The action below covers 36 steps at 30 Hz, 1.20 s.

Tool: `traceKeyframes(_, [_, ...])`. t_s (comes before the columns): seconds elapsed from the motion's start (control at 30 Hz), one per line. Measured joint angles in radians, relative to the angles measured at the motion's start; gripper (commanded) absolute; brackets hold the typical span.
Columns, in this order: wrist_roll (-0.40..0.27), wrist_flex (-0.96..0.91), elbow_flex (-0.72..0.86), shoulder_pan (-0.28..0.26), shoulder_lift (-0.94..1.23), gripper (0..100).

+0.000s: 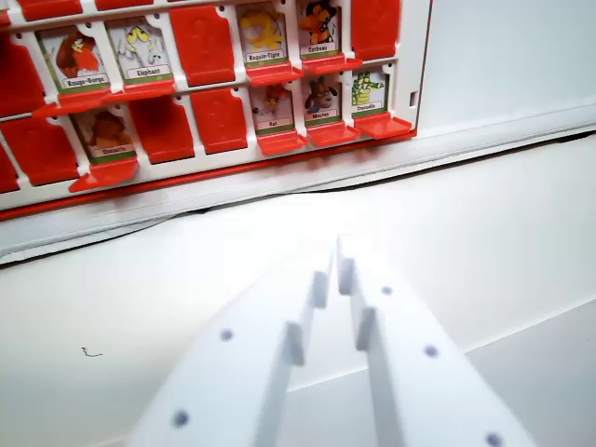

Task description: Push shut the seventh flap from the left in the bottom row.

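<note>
A red and white flap board (233, 172) stands across the top of the wrist view. In its bottom row, open flaps show cards labelled Rat (273, 110), Mouton (322, 101) and Crocodile (369, 91) at the right end. Another open flap (109, 138) sits further left, and the flaps between them (191, 126) lie shut and plain red. The row's left end runs out of view. My white gripper (333, 265) fills the bottom centre, shut with nothing between its fingers. It hovers over the white surface, well short of the board and roughly in line with the Mouton flap.
The row above has open cards Rouge-Gorge (79, 60), Elephant (144, 47), Requin-Tigre (265, 37) and Corbeau (321, 28). A dark seam (447, 160) runs along the white ledge under the board. White tabletop (484, 242) lies between gripper and board.
</note>
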Motion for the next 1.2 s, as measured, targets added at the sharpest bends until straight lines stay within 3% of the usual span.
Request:
traceKeyframes(0.23, [-0.060, -0.216, 0.206, 0.063, -0.038, 0])
traceKeyframes(0.53, [-0.100, -0.598, 0.330, 0.084, -0.264, 0])
traceKeyframes(0.83, [-0.094, -0.824, 0.275, 0.097, -0.589, 0])
traceKeyframes(1.2, [-0.021, -0.873, 0.094, 0.094, -0.808, 0])
